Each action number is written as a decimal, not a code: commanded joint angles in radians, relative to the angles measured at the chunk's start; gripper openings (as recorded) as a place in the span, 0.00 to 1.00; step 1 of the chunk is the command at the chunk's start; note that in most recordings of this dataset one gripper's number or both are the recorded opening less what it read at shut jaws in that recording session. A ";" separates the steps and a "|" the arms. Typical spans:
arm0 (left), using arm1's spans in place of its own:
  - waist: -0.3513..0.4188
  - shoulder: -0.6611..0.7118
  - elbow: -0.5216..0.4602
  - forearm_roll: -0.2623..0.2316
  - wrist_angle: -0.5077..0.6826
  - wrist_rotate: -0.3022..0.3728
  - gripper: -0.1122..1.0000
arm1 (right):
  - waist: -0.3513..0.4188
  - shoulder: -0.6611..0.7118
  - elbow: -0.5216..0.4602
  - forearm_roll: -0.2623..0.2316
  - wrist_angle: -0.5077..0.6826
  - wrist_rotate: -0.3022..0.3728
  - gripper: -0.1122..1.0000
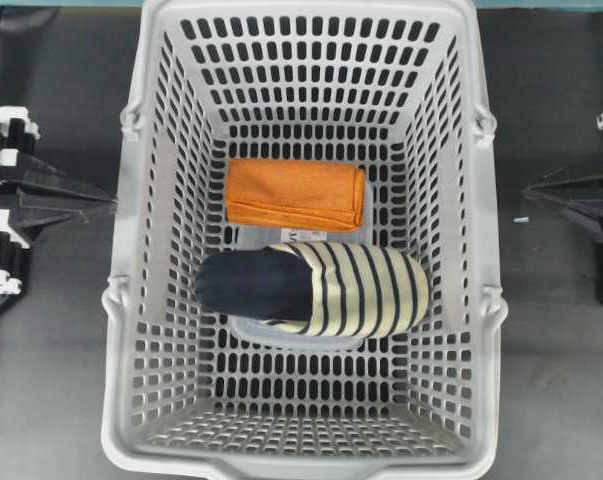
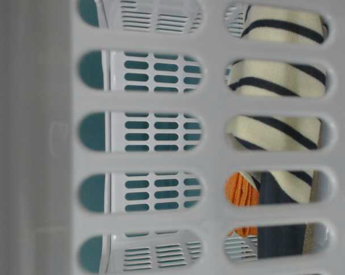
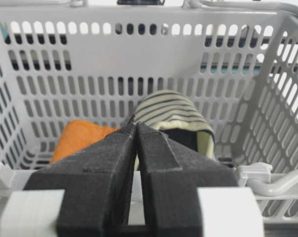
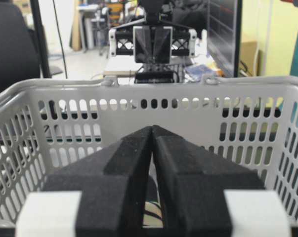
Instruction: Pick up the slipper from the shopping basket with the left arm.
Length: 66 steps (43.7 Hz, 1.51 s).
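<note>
The slipper, cream with navy stripes and a navy heel, lies sole down on a clear plastic package in the light-grey shopping basket, toe toward the right. It also shows in the left wrist view, through the basket wall in the table-level view, and as a sliver in the right wrist view. My left gripper is outside the basket's left wall, shut and empty, tips together. My right gripper is outside the right wall, shut and empty.
A folded orange cloth lies in the basket just behind the slipper, with a narrow gap between them; it also shows in the left wrist view. The basket walls stand high between both grippers and the slipper. Dark table surrounds the basket.
</note>
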 commanded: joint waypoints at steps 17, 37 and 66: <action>-0.052 0.207 -0.520 0.040 0.650 -0.063 0.10 | 0.005 0.006 -0.009 0.009 -0.002 0.012 0.10; -0.087 0.690 -0.951 0.040 1.035 -0.060 0.10 | 0.008 0.005 -0.009 0.011 0.011 0.012 0.10; -0.103 1.077 -1.264 0.041 1.230 -0.058 0.61 | 0.032 0.003 0.005 0.011 0.011 0.012 0.10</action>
